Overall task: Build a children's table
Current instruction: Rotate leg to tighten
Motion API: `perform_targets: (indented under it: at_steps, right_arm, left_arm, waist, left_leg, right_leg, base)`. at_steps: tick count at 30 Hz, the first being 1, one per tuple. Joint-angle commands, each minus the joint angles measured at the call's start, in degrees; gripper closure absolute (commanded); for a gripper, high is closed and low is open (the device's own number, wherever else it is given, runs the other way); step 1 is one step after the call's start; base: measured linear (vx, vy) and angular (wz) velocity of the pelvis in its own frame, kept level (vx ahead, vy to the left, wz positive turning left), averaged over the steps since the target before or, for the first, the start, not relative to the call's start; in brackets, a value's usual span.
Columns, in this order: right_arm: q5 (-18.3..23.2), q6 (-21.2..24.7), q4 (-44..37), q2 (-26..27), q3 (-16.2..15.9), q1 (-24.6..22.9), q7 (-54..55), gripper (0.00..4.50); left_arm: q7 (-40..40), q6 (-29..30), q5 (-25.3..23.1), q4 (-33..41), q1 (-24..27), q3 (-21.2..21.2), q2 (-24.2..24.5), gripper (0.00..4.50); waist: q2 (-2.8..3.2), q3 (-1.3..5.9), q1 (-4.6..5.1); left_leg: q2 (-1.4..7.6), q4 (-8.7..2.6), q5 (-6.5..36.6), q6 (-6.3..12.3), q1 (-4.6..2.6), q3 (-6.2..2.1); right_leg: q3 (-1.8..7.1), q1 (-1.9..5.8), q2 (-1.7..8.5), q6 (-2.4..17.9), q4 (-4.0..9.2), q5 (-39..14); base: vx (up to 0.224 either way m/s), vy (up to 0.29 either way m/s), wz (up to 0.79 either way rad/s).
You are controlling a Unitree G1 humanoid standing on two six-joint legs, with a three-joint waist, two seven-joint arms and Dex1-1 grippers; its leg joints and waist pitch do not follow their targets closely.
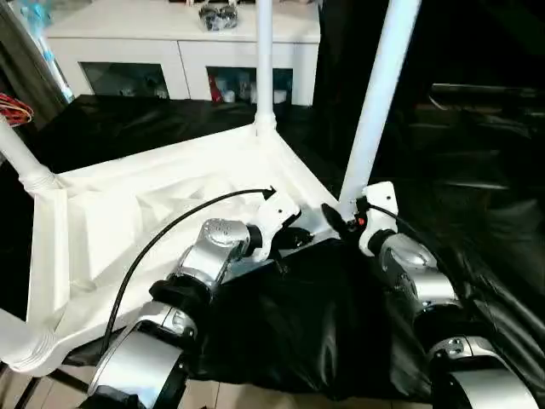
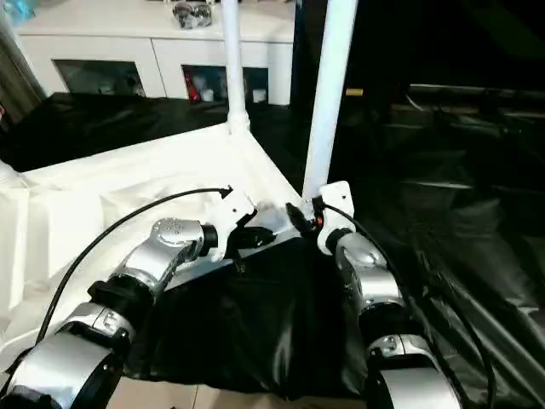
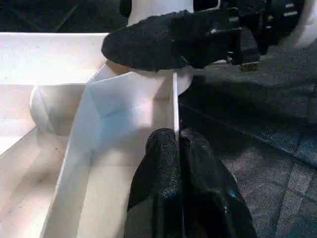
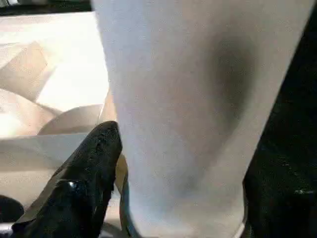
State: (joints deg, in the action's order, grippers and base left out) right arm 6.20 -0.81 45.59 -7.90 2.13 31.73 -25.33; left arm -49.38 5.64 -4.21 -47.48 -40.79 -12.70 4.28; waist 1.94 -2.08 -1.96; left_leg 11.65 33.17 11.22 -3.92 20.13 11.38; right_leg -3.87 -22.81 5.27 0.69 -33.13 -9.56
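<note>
Left wrist, left jaws [image 3: 178,148] pinching tabletop rim [image 3: 174,104]

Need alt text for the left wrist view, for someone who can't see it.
The left end effector pinches the thin white side wall of the upturned table top, one black finger each side. Beyond it, the right end effector's finger lies across the base of a leg at the corner socket.

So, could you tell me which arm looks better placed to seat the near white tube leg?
Right: its gripper is at the white tapered tube leg's base, while the left gripper pinches the tabletop's rim.
</note>
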Motion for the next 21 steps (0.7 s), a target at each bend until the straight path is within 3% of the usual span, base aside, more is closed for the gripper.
perform_targets:
  at_steps: [1,3,7,10,12,14,19,21]
  right_arm:
    - [-0.3,1.2,1.1,2.2,-3.8,-0.9,-6.0,0.68]
    - [-0.5,1.0,1.0,1.9,-3.8,-1.0,-6.5,0.45]
    - [-1.8,-1.6,-2.4,-3.6,-6.4,-4.0,-14.9,0.45]
    - [0.1,-1.4,-5.2,-6.4,-6.9,-5.7,-21.9,0.45]
    - [1.4,-0.7,-7.4,-8.0,-7.3,-7.0,-26.6,0.45]
    - [2.6,0.3,-10.0,-9.7,-8.3,-8.5,-31.7,0.45]
    - [2.8,1.0,-13.3,-13.4,-10.7,-10.6,-38.3,0.45]
    - [3.0,1.9,-14.5,-14.9,-11.3,-11.3,-41.2,0.7]
  left_arm:
    - [-3.1,-2.9,1.2,2.2,-0.3,-1.8,-1.9,4.5]
    - [-3.3,-3.1,1.2,2.1,-0.3,-1.8,-1.7,4.5]
    - [-9.7,-4.2,2.7,4.0,0.8,-2.0,0.9,4.5]
    - [-13.9,-4.9,3.6,5.1,1.6,-2.4,2.6,4.5]
    - [-16.6,-4.9,4.3,6.1,2.2,-2.6,3.5,4.5]
    - [-19.3,-4.6,5.0,7.1,2.7,-2.7,4.4,4.5]
    - [-24.5,-3.6,6.0,9.0,3.7,-3.4,6.8,4.5]
    - [-26.1,-3.4,6.2,9.5,4.2,-3.7,7.7,4.5]
  waist:
    - [-0.13,3.07,-0.11]
    - [-0.11,3.07,-0.11]
    - [-0.16,3.27,-0.49]
    - [-0.18,3.41,-0.95]
    - [-0.13,3.31,-1.22]
    - [-0.1,3.15,-1.78]
    - [-0.12,3.09,-1.96]
    - [-0.05,3.09,-1.92]
  left_leg:
    - [1.25,-4.11,14.6,3.18,0.17,-0.92]
    - [1.3,-4.04,14.0,3.5,0.14,-0.86]
    - [1.41,-3.71,11.6,4.83,0.21,-0.73]
    - [1.52,-3.41,9.5,6.52,0.33,-0.52]
    - [1.62,-3.35,9.4,7.29,0.31,-0.42]
    - [1.82,-3.52,10.6,6.97,0.14,-0.42]
    - [1.89,-3.7,11.4,5.64,0.11,-0.54]
    - [1.84,-3.7,11.7,5.49,0.08,-0.5]
  right_leg:
    - [1.8,2.73,2.8,12.7,3.95,-14.0]
    - [1.84,2.69,2.86,13.1,3.85,-13.0]
    - [1.8,2.98,2.83,14.4,3.4,-8.7]
    - [1.74,3.19,2.72,15.9,2.8,-4.6]
    - [1.72,3.08,2.7,16.3,2.83,-4.6]
    - [1.77,2.97,2.8,15.9,3.02,-7.1]
    - [1.83,2.9,2.83,15.1,3.17,-9.7]
    - [1.85,2.82,2.8,15.2,3.18,-9.8]
  base:
    - [0.0,0.0,0.0]
    - [0.0,0.0,0.0]
    - [0.0,0.0,0.0]
    - [0.0,0.0,0.0]
    - [0.0,0.0,0.0]
    - [0.0,0.0,0.0]
    - [0.0,0.0,0.0]
    - [0.0,0.0,0.0]
